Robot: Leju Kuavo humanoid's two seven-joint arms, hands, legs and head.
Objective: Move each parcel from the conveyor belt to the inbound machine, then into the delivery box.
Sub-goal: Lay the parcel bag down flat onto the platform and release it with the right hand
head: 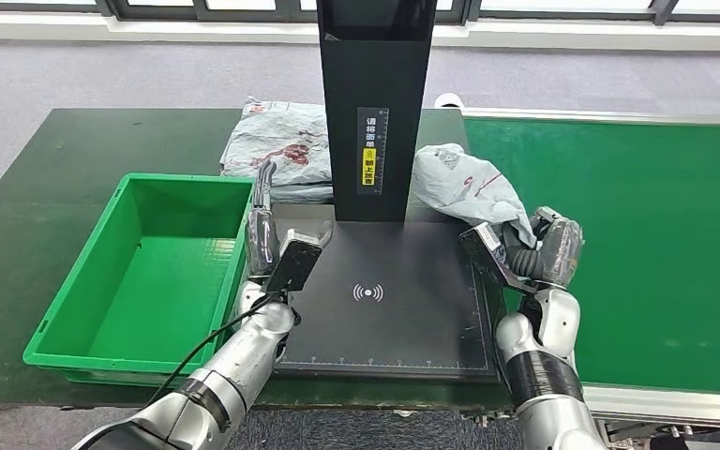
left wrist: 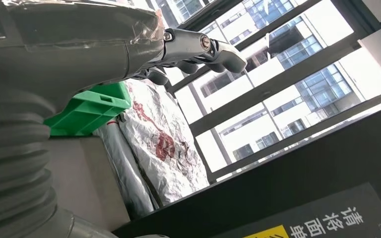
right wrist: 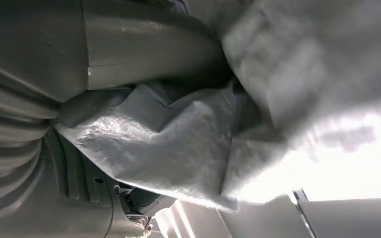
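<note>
While my right robot hand (head: 525, 255) grips the near corner of the grey parcel (head: 464, 183), the bag sits bunched at the right far edge of the black scanner pad (head: 384, 300), partly against the scanner's post (head: 375, 103) and partly over the belt (head: 637, 234). In the right wrist view the thumb and fingers are closed around crumpled grey film (right wrist: 178, 148), so I judge the hold real, but it is only on a fold, not the body.

My left robot hand (head: 277, 248) hovers over the left edge of the pad, fingers extended and apart, holding nothing; the left wrist view confirms this (left wrist: 188, 47). A second parcel (head: 277, 141) with red print lies beyond it, left of the post, just beyond the green box (head: 84, 328).

For this step I want the bag dragged left and near, onto the scan mark (head: 367, 292), lying flat rather than heaped. I'd lift slightly before pulling so the film doesn't snag the post's base, and keep the move slow, since a corner hold on slack plastic may slip or stretch. I'd keep the left robot hand clear of the mark until the bag settles.
</note>
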